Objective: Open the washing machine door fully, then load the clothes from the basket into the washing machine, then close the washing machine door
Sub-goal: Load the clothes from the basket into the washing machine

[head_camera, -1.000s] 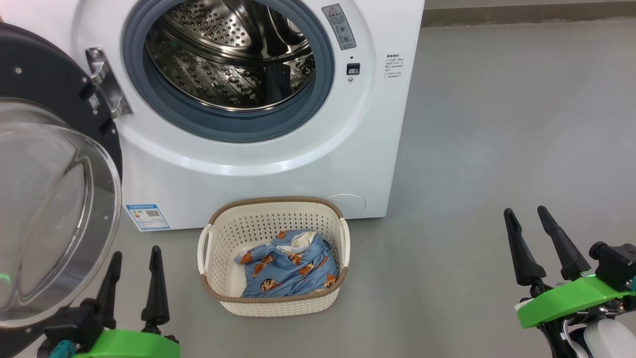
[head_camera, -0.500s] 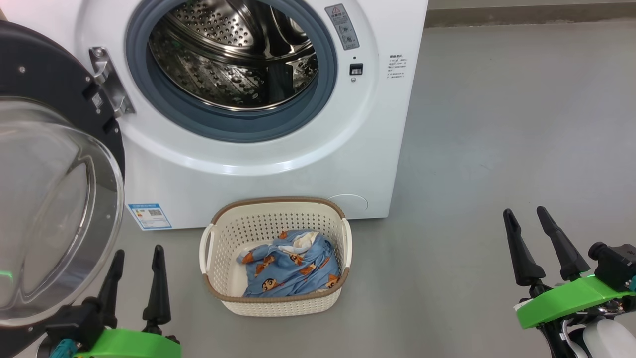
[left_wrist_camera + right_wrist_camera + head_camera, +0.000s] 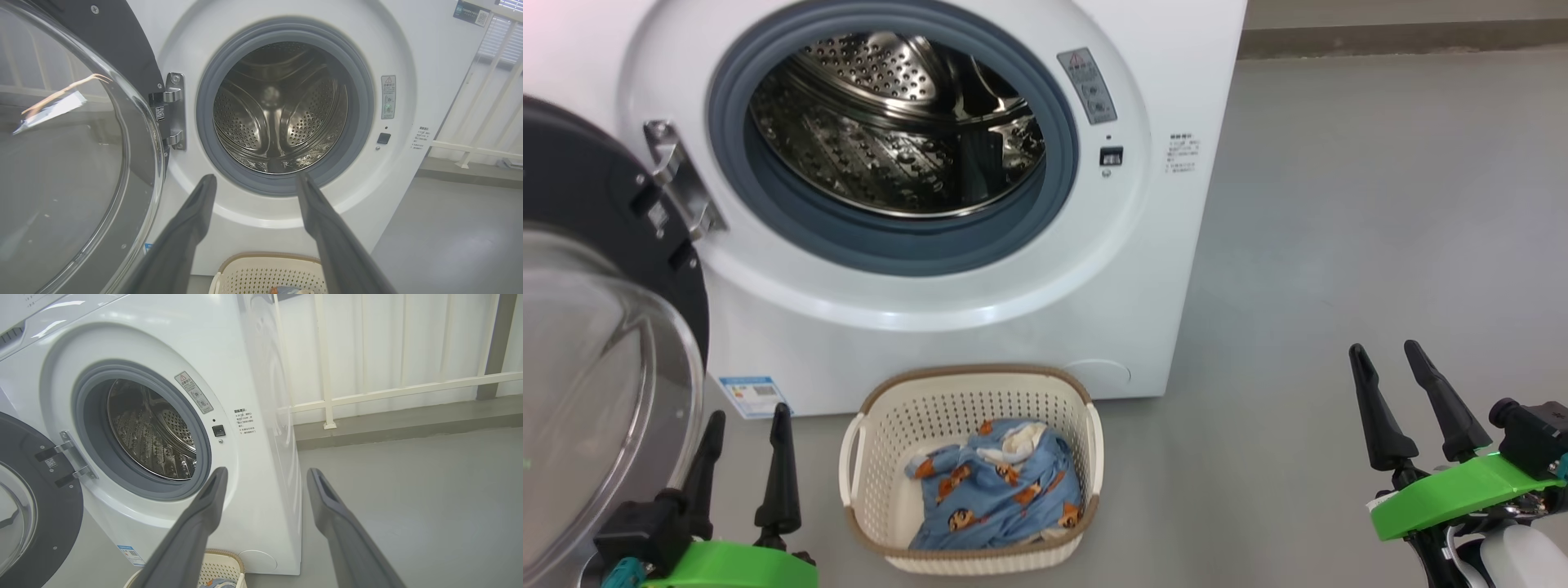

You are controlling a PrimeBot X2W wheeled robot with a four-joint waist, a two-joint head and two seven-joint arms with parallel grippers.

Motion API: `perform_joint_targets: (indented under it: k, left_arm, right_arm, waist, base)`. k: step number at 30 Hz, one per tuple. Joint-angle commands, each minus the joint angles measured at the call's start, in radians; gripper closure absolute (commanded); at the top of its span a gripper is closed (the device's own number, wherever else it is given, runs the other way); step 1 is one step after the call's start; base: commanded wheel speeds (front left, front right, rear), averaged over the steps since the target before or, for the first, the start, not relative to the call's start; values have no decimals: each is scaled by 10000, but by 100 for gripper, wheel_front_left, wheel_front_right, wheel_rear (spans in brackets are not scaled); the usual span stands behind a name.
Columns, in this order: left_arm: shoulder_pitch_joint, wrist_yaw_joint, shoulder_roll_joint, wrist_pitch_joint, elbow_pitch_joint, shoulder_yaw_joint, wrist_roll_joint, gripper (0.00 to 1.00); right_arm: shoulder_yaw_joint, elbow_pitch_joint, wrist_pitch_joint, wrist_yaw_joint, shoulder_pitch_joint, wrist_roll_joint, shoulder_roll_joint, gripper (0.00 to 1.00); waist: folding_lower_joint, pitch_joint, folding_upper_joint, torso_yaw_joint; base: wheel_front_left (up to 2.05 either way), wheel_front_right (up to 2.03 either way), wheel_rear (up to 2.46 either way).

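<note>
The white washing machine (image 3: 1176,73) (image 3: 412,65) (image 3: 261,355) stands with its drum bare. Its door (image 3: 596,343) (image 3: 73,155) (image 3: 36,522), black-rimmed with a glass bowl, hangs swung out to the left. The cream basket (image 3: 874,482) (image 3: 245,277) (image 3: 220,565) sits on the floor before the machine, holding the light blue printed clothes (image 3: 996,490). My left gripper (image 3: 747,412) (image 3: 255,177) is open and holds nothing, low at the left beside the door. My right gripper (image 3: 1384,347) (image 3: 265,471) is open with nothing in it, far right of the basket.
Grey floor (image 3: 1339,229) spreads to the right of the machine. A white railing (image 3: 388,390) and pale wall stand behind it. A blue label sticker (image 3: 747,394) marks the machine's lower left front.
I have moved closer, so the machine and basket sit lower in the picture. Both grippers stay open.
</note>
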Motion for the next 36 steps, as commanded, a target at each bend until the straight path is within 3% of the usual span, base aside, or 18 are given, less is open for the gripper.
perform_joint_targets:
  k: [1,12,36]
  left_arm:
    - [-83,-34,206,-63,-288,388,-51,0]
    - [-106,-34,177,-63,-269,385,-85,0]
    - [-138,-35,228,-63,-121,300,-65,0]
  right_arm:
    - [127,-206,-90,75,-14,7,-135,0]
    - [146,-186,-90,75,-33,17,-135,0]
    - [317,-82,-90,75,-91,77,-161,0]
  waist:
    - [0,6,0,0]
    - [0,54,0,13]
    - [0,11,0,19]
  base:
    - [207,-199,-8]
    - [122,-122,0]
    - [3,-3,0]
